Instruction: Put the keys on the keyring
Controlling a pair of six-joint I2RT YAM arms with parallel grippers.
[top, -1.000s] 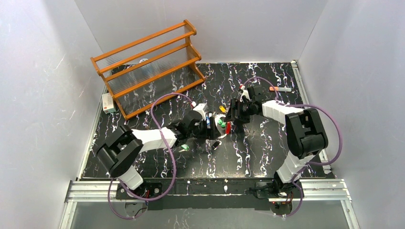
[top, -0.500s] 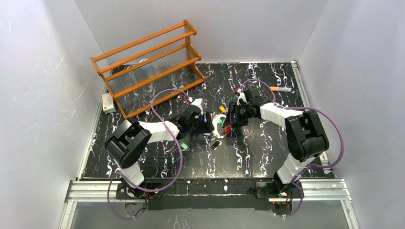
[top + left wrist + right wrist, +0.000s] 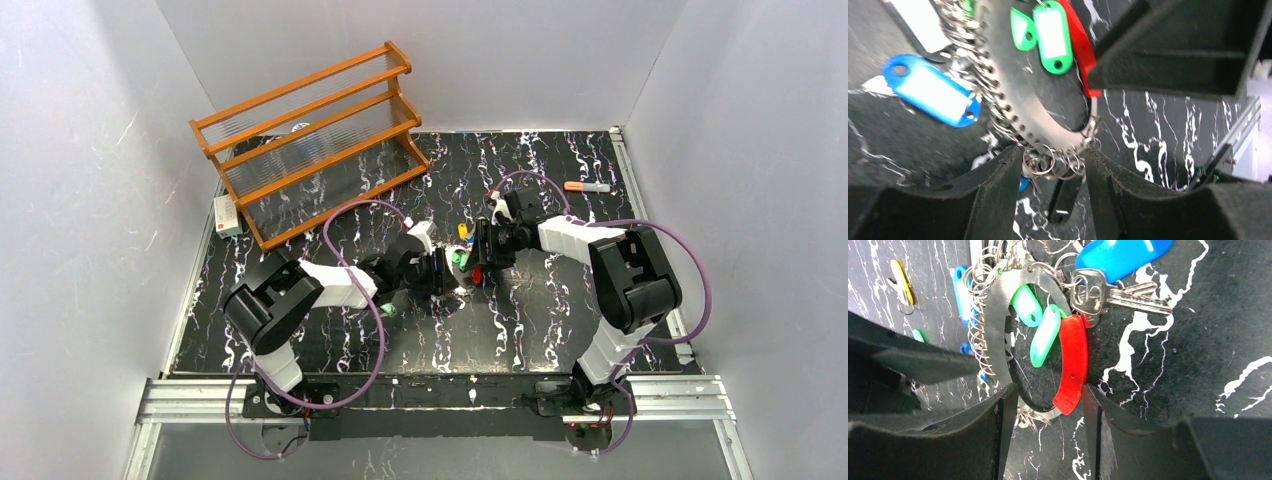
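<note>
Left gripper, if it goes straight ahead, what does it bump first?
Probably the keyring. Its grey band, hung with little rings, sits right between the fingers of the left gripper. Depth is hard to judge here, so it may be touching or just short of it.

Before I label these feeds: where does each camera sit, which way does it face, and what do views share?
Top camera: fixed above and behind the arms, looking down on the table; both arms whole, left gripper and right gripper at the keyring.
Left wrist: on the left arm, looking past its own fingers at the keyring; the right gripper's finger shows upper right.
Right wrist: on the right arm, looking past its own fingers at the keyring.
Shared: both wrist views show the red section and green tags.
</note>
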